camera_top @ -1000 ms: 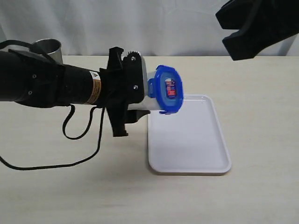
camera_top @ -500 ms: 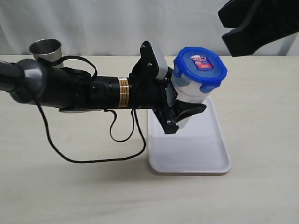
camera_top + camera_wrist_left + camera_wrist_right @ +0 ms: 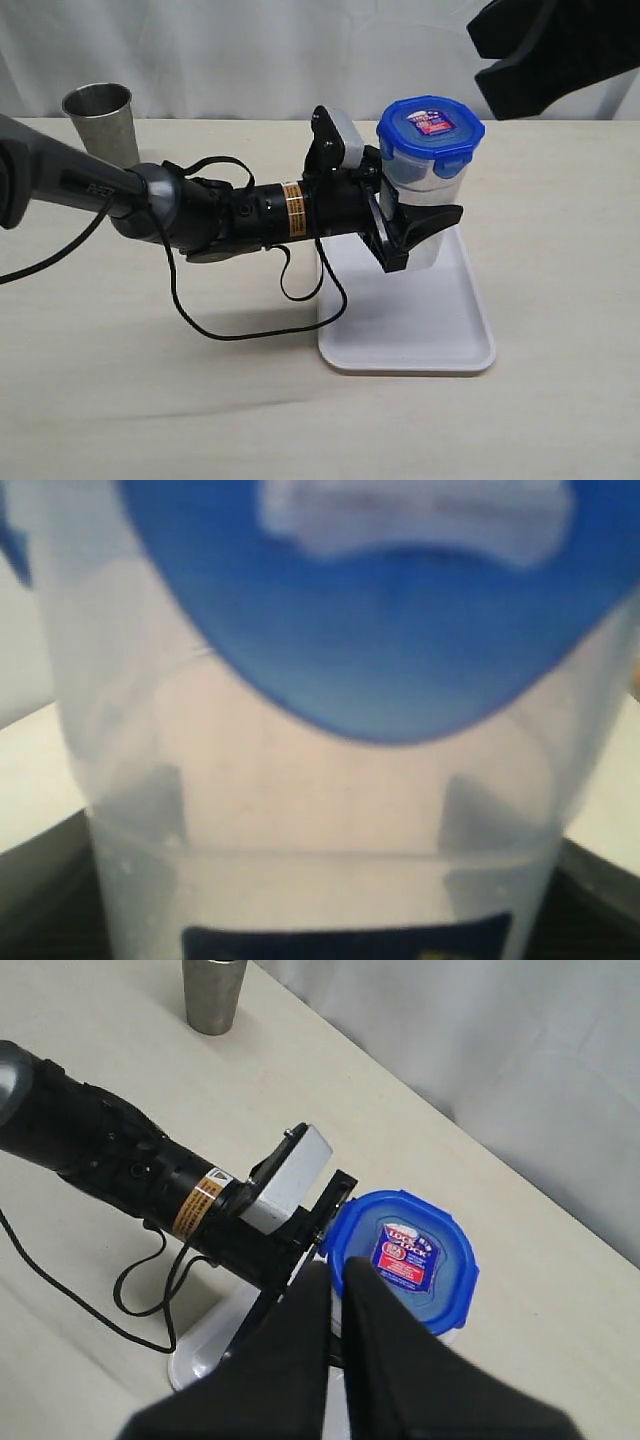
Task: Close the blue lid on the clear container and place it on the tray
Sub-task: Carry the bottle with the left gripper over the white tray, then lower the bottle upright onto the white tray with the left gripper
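Blue rounded-octagonal plastic lid sits on the tall clear plastic container, which the left gripper's jaws clamp upright over the flat white tray; only setting it down seems left.

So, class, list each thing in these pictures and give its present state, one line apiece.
White rectangular plastic tray: flat on the table.
Clear tall plastic container: upright over the tray, lidded.
Blue octagonal plastic lid: seated on the container's mouth.
Left claw: shut on the container.
Right claw: raised, holding nothing.
Round steel cup: upright, open-topped, untouched.
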Tool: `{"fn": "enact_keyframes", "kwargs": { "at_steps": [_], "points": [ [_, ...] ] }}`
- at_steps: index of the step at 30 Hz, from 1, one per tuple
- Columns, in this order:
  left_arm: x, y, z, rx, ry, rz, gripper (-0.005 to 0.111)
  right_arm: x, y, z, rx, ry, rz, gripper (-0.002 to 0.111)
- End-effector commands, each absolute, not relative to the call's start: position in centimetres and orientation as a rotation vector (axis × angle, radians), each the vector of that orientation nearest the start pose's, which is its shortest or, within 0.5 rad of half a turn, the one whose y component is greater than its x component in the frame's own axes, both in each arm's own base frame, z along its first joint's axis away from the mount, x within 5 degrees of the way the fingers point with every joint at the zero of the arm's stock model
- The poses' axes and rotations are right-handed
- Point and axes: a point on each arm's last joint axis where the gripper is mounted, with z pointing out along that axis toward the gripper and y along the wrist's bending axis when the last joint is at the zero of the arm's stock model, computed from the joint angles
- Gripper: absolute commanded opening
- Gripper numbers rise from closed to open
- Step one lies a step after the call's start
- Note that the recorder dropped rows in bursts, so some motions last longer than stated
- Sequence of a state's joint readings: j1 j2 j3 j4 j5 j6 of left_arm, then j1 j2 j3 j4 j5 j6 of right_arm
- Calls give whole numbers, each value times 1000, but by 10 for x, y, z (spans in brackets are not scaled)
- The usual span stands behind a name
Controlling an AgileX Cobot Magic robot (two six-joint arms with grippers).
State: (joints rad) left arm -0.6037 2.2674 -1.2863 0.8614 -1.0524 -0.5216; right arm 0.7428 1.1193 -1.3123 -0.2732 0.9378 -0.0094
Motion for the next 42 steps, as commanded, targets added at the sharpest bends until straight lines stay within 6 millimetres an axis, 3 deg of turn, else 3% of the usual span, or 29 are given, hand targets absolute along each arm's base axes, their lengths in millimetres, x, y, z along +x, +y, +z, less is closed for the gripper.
{"fn": "enact_keyframes", "kwargs": {
  "at_steps": [1,11,21,26,33,42],
  "points": [
    [342,-308,121,991,1356,-1065,0,173,132,432,-856,2011,83,4],
    [341,-307,88,988,1428,-1076,0,172,132,432,-856,2013,82,4],
    [342,-307,86,990,1439,-1069,0,172,132,431,-858,2020,79,4],
    [344,-306,75,1032,1529,-976,0,172,132,431,-858,2020,79,4],
    [342,-307,80,1022,1472,-1020,0,172,131,431,-859,2022,78,4],
    [343,-304,67,1076,1608,-952,1,172,131,431,-859,2026,76,4]
  ]
}}
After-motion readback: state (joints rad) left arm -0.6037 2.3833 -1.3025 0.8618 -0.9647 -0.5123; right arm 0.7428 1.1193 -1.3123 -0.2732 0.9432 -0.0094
